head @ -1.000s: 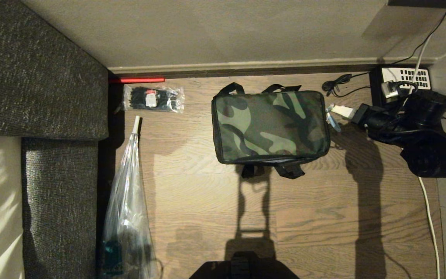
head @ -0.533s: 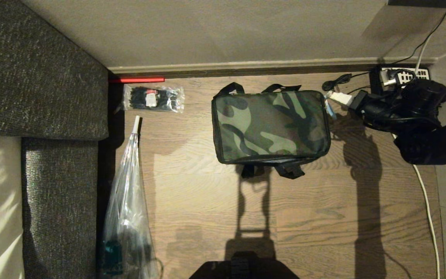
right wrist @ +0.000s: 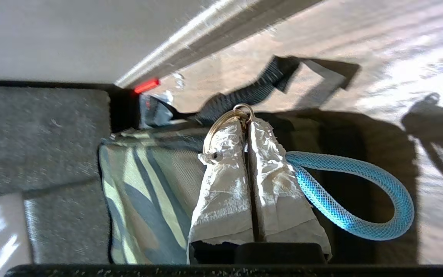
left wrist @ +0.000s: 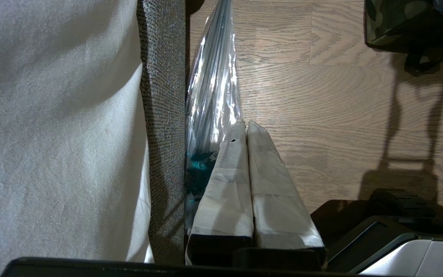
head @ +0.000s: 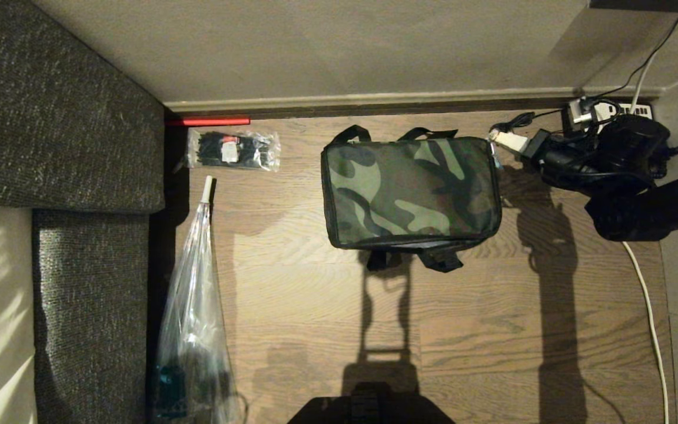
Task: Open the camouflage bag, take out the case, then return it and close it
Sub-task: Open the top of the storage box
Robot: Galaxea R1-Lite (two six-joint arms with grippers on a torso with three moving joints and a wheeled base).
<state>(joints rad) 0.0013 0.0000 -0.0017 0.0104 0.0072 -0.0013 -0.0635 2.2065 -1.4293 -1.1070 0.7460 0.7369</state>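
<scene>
One camouflage bag (head: 411, 191); one cable-tie packet (head: 234, 149); one clear plastic sleeve (head: 193, 330); one blue loop (right wrist: 354, 196); two grippers: right gripper (right wrist: 247, 122), left gripper (left wrist: 243, 125).

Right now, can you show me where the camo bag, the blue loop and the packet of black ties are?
camouflage bag (head: 411, 191), head view, middle of its top panel.
blue loop (right wrist: 360, 227), right wrist view, its lower curve.
packet of black ties (head: 234, 149), head view, its middle.

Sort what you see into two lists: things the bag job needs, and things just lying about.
Job:
camouflage bag
blue zip loop
right gripper, shut on the loop

Lying about:
packet of cable ties
clear plastic sleeve
red stick
left gripper, parked
</scene>
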